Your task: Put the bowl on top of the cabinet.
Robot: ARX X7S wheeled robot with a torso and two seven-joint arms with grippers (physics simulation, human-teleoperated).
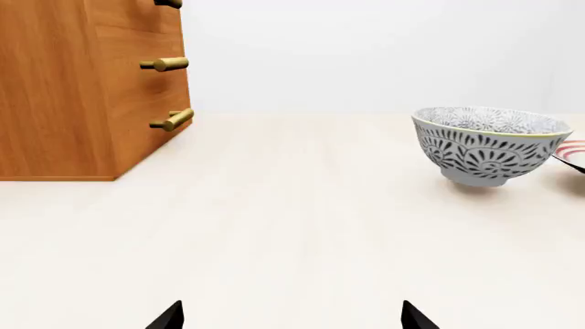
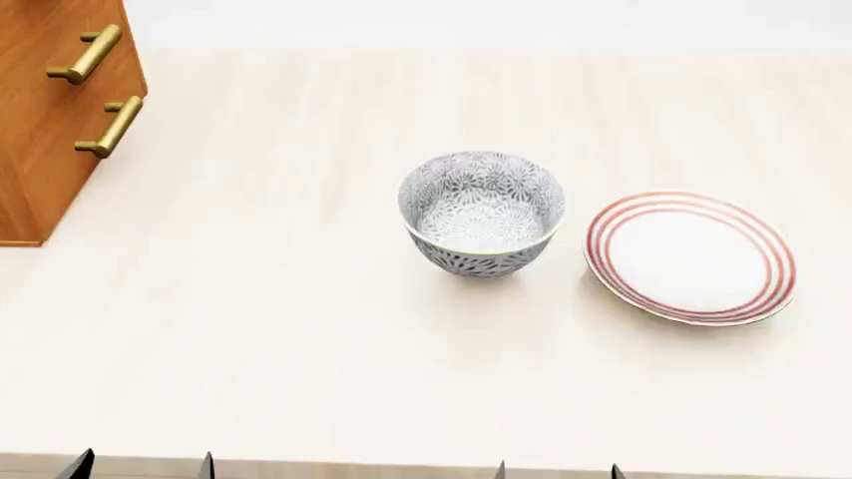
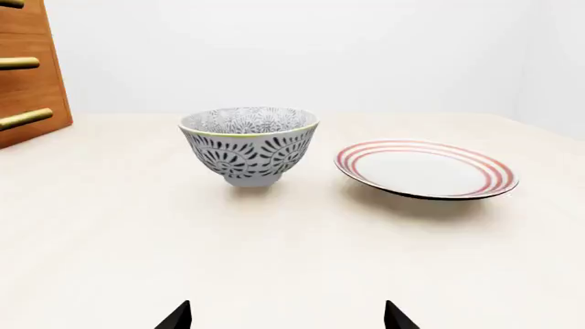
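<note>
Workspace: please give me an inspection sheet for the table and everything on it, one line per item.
Surface: pale wooden table, bare apart from the three things below.
Bowl: the bowl stands upright and empty near the table's middle, not held.
Cabinet: the cabinet stands at the far left; its brass handles face the bowl; its top is out of view.
Clutter: a plate with red rings lies to the right of the bowl, close to it but apart.
Grippers: left gripper and right gripper both open, low at the near edge, holding nothing.
Cables: nothing seen.
Surroundings: plain light wall behind the table.
</note>
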